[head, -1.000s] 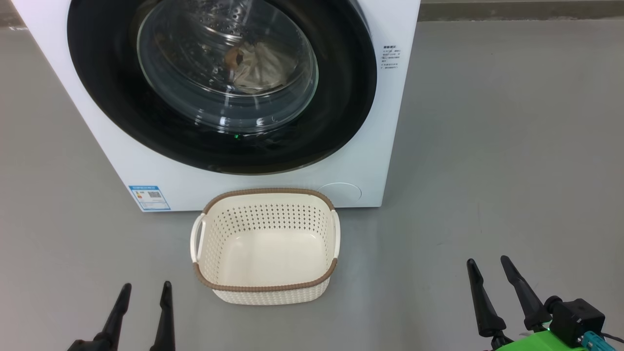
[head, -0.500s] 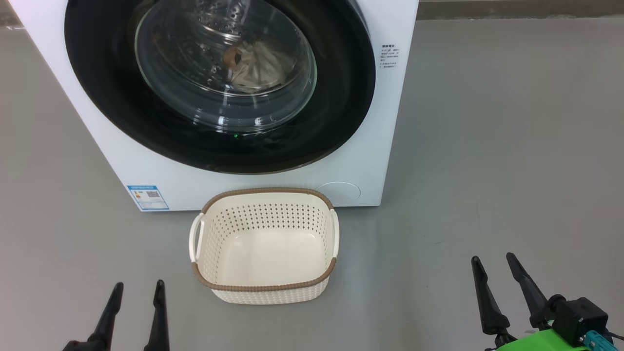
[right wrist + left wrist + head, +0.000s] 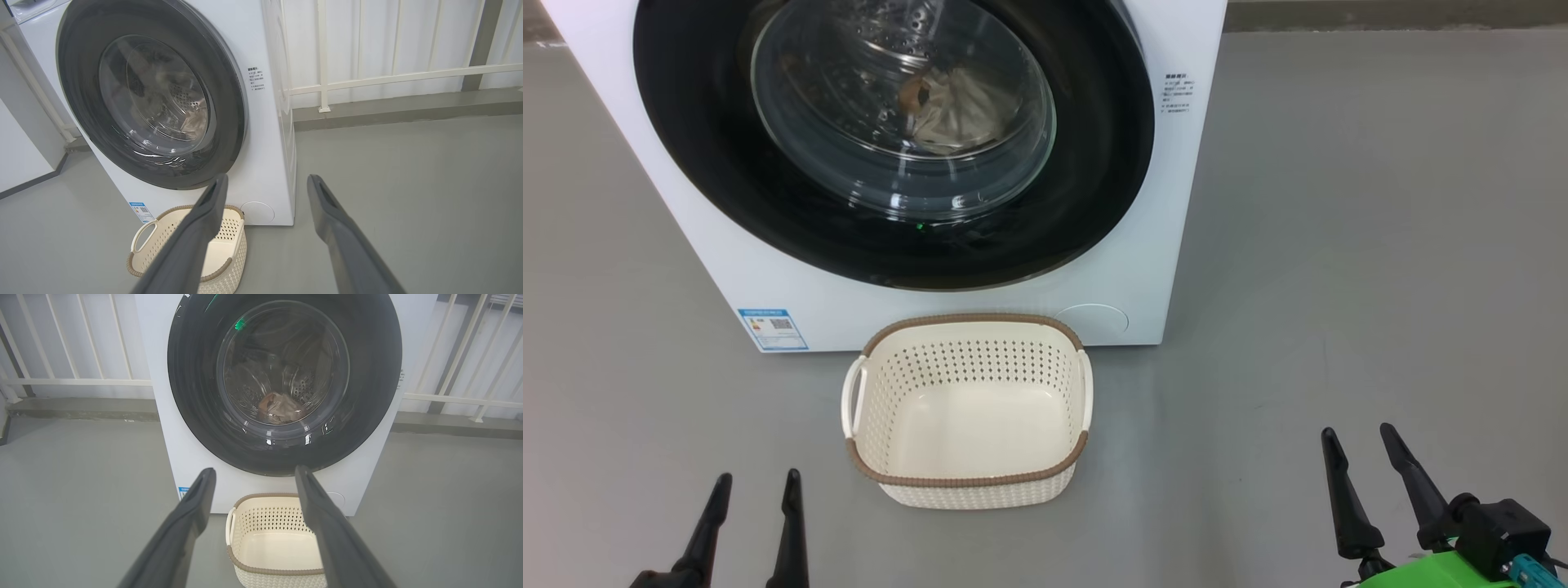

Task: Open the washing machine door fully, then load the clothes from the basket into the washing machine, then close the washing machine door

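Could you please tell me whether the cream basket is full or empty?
Empty: the cream-white perforated plastic basket with a brown rim shows a bare floor inside, with no cloth in it.

We are seeing a black door (image 3: 711,163) on a white washing machine (image 3: 931,309). We are noting a cream, brown-rimmed perforated basket (image 3: 968,363).

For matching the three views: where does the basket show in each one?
Head view: the basket is at bottom centre, in front of the washing machine.
Left wrist view: the basket is at bottom centre.
Right wrist view: the basket is at lower left.
Shared landmark: the round cover low on the machine's front.
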Tool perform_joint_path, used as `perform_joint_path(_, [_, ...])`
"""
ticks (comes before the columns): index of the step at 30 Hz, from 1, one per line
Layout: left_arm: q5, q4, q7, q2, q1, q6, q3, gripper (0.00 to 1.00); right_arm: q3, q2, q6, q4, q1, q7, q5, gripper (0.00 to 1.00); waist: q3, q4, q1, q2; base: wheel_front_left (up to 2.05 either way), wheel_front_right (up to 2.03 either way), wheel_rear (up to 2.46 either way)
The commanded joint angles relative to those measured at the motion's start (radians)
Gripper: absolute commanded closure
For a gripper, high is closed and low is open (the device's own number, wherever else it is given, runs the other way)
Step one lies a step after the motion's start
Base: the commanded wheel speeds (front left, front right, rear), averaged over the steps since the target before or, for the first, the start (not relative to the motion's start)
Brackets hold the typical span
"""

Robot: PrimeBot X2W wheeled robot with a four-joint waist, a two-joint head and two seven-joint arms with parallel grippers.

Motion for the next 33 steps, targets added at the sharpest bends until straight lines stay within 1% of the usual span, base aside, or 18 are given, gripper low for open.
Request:
perform_joint_path(1, [0.0,-0.024,-0.006,0.005,-0.02,-0.003,0.032,0.0,0.017,-0.004,-0.006,-0.024,-0.015,-0.005,-0.007,0.0,-0.003,0.002,0.0,0.0,0.0,0.0,0.0])
perform_joint_path(33, [-0.025,-0.023,-0.006,0.006,-0.029,-0.003,0.023,0.0,0.009,-0.003,-0.006,-0.019,-0.01,-0.005,0.02,0.0,-0.006,0.011,0.0,0.0,0.0,0.0,0.0])
